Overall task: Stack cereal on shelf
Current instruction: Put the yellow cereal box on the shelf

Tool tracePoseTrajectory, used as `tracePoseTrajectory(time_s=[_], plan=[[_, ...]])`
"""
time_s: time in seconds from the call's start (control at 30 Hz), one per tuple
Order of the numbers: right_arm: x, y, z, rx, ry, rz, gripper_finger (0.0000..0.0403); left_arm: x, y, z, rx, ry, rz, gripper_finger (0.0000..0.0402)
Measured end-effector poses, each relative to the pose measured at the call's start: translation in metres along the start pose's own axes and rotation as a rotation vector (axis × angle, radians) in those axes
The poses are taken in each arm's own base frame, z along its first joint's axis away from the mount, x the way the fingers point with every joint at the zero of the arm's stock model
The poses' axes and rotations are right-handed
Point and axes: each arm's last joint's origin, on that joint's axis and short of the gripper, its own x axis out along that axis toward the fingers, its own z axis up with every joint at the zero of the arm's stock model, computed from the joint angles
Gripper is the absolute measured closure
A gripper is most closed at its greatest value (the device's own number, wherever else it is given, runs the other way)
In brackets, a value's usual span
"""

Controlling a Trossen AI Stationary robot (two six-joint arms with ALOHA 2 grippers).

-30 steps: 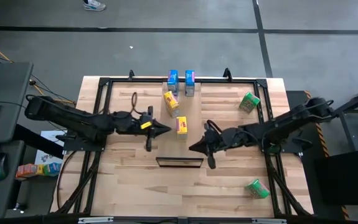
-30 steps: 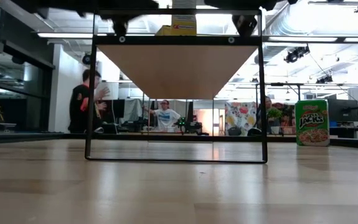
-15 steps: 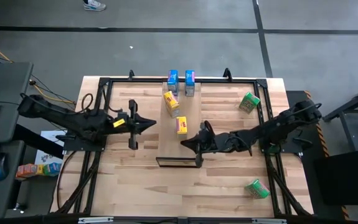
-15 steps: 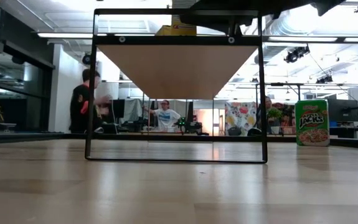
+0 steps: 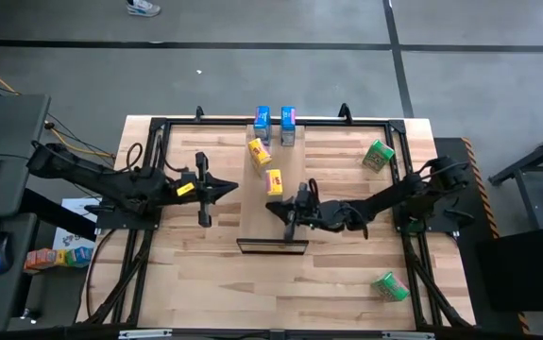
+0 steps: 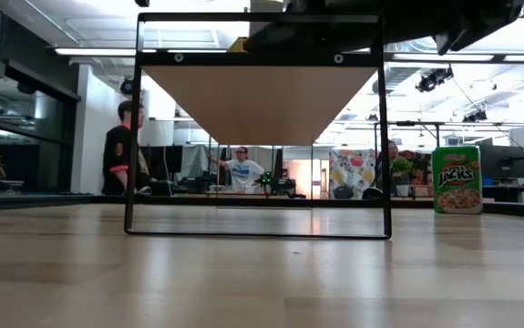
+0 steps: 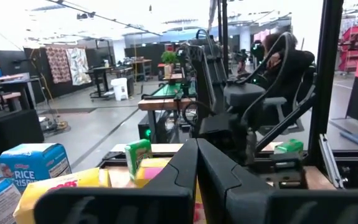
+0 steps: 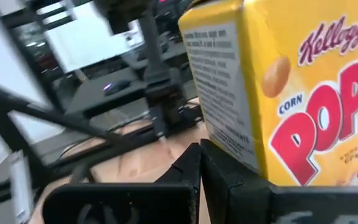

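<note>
The shelf (image 5: 295, 170) is a pale board running from its dark front edge (image 5: 271, 246) to the table's far side; the low view shows its underside (image 6: 262, 100). Two blue cereal boxes (image 5: 275, 125) and two yellow ones (image 5: 260, 156) stand on it. My right gripper (image 5: 269, 208) is shut, its tips at the nearer yellow box (image 5: 273, 181), which fills the right wrist view (image 8: 291, 93). My left gripper (image 5: 235, 186) is shut and hangs left of the shelf, touching nothing. Two green boxes (image 5: 378, 154) (image 5: 390, 286) rest on the table. My right gripper has its shut fingertips (image 8: 225, 171) against the nearer yellow box's near side, low down by a bottom corner (image 8: 219, 146). The fingers come about level, slanting in from the table's near right. The box stands upright on the shelf board.
A black frame (image 5: 158, 170) borders the tabletop, with posts in the low view (image 6: 134, 128). A green Apple Jacks box (image 6: 456, 179) stands at the right in the low view. People are in the room beyond the table.
My left gripper has drawn back toward the table's left edge and risen, then stayed still. My right gripper has gone down and toward the left and far side, tipping level, up to the nearer yellow box. That box has slid a little toward the far edge.
</note>
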Motion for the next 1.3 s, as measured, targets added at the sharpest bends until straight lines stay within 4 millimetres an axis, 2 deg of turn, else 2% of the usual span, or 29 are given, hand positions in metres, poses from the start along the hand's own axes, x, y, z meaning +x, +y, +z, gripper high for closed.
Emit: tracePoseTrajectory(time_s=[0.17,0.57,0.87,1.1,1.3], plan=[[0.0,-0.003,0.003,0.011,-0.069,-0.129,0.0403,0.0,0.0,-0.001,0.003,0.008,-0.001,0.0401],[0.002,-0.012,0.012,-0.054,-0.153,-0.269,0.0403,0.0,0.0,-0.001,0.002,0.009,-0.002,0.0401],[0.009,-0.027,0.009,-0.13,-0.089,-0.325,0.0403,0.0,0.0,-0.002,0.005,0.015,-0.003,0.0401],[0.013,-0.037,0.008,-0.164,-0.013,-0.262,0.0403,0.0,0.0,-0.002,0.004,0.016,-0.004,0.0401],[0.003,-0.038,0.022,-0.183,0.039,-0.279,0.0403,0.0,0.0,-0.003,0.009,0.027,-0.005,0.0401]])
